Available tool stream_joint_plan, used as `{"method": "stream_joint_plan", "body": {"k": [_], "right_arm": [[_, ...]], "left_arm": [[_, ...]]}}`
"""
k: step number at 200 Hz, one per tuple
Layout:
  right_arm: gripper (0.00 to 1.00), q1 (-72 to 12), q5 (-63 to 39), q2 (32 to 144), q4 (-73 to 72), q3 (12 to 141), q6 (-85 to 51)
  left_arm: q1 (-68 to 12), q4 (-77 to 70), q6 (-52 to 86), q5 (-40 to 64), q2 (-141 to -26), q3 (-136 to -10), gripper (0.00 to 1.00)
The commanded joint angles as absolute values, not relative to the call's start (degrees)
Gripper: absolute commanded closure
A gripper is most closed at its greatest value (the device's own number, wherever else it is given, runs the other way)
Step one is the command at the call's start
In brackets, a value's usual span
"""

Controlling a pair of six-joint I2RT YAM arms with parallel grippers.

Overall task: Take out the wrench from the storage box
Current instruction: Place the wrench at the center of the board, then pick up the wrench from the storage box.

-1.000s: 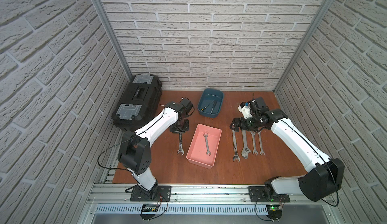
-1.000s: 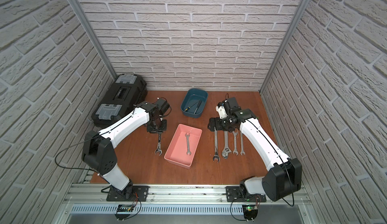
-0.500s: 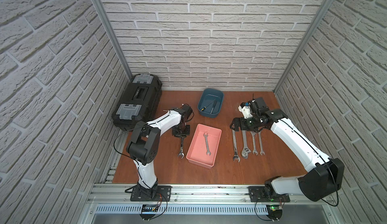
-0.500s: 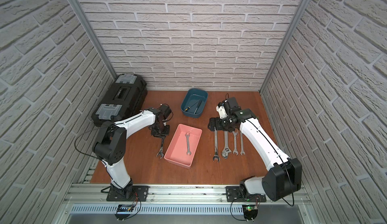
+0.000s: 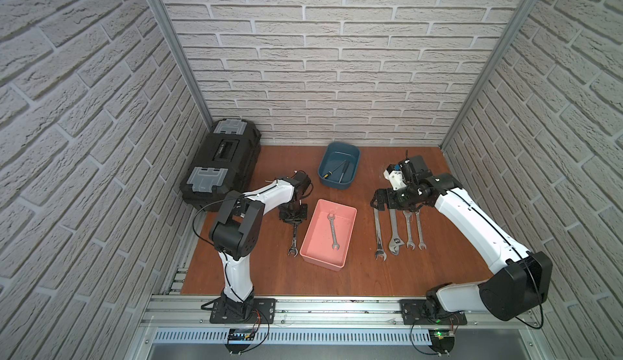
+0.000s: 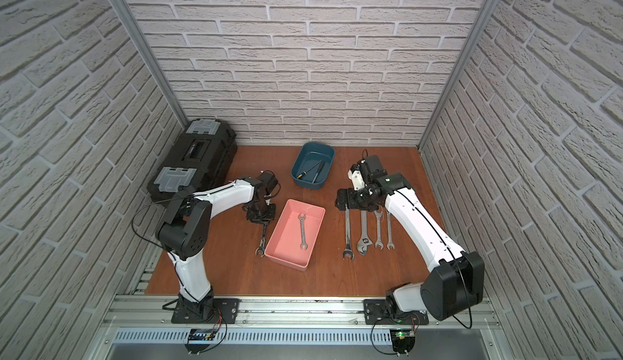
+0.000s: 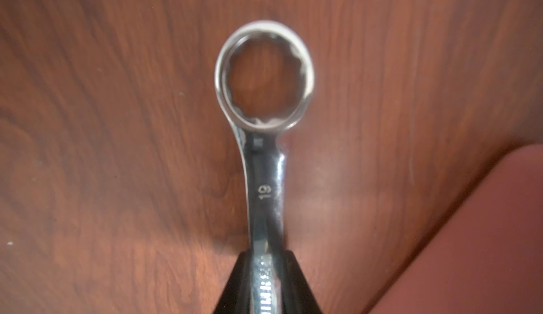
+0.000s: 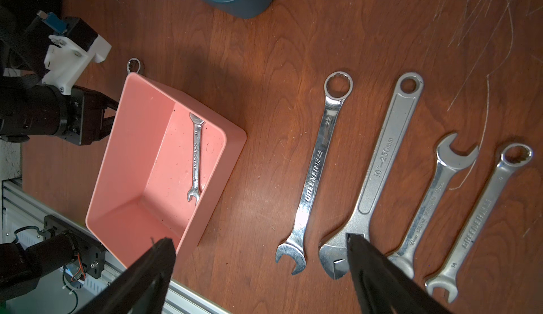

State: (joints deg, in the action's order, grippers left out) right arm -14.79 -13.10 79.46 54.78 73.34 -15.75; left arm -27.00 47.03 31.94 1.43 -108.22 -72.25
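Left wrist view, left gripper narrow round ring wrench lying on table, hold unclear, right gripper wide apart

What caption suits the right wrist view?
Open right gripper, an adjustable wrench among three other wrenches, and the storage box holding an open-end wrench.

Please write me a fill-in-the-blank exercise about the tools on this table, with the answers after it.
The pink storage box holds exactly ___ wrench.
Beside it, toward the right arm, ___ loose wrenches lie in a row.
The left gripper straddles a ring-end wrench stamped ___.
The right gripper has its jaws ___.
Answers: one; four; 19; open.
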Motion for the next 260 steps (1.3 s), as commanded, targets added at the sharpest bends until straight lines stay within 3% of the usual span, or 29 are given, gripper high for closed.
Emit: {"method": "stream_joint_plan", "body": {"k": [1, 46, 83, 160, 260], "right_arm": [[0.04, -14.5, -12.8, 79.4, 55.2, 75.1, -14.9], [0.04, -14.5, -13.2, 78.9, 55.0, 75.2, -14.9], [0.03, -14.5, -12.8, 78.1, 55.0, 75.0, -14.5], [0.03, -14.3, -13.2, 76.2, 54.7, 73.3, -14.4], [0.03, -14.0, -13.4, 73.8, 54.2, 69.9, -14.5]], "left_arm": [[-26.8, 49.1, 31.2, 1.4, -107.4, -72.6, 0.70], [-28.4, 55.4, 32.5, -1.2, -102.2, -77.1, 0.61], [-35.8, 60.5, 38.0, -4.7, -98.3, -83.5, 0.58], [-50.3, 55.2, 50.1, -5.3, -105.0, -87.3, 0.54], [-51.8, 46.3, 53.8, -5.7, -114.4, -82.1, 0.56]]}}
